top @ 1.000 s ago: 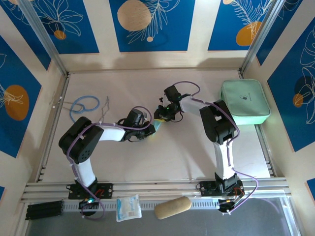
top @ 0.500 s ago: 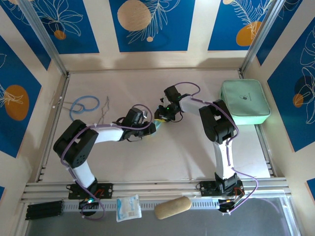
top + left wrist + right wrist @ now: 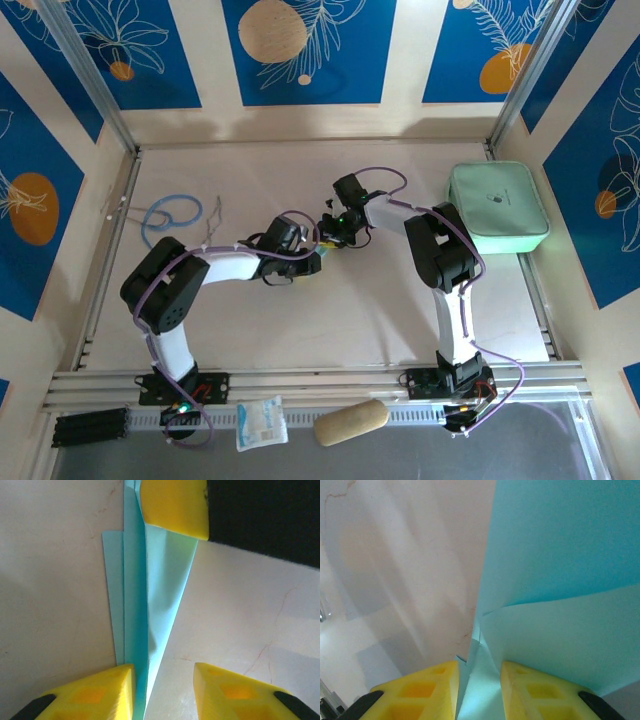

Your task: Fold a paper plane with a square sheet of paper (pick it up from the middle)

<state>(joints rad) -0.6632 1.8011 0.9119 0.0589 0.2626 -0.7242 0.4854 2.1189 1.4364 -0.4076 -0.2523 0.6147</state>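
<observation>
Open around the paper plane (image 3: 165, 580), the right pincer (image 3: 479, 671) covers its end.

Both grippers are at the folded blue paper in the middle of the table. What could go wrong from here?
1. The left gripper has its jaws apart, and the paper plane lies beside one finger only. Closing now could miss the layers or crumple them.
2. The plane runs between the fingers of the right gripper. A pull by either arm might tear it or open the folds.
3. The wrists sit close together, so they could collide.
</observation>
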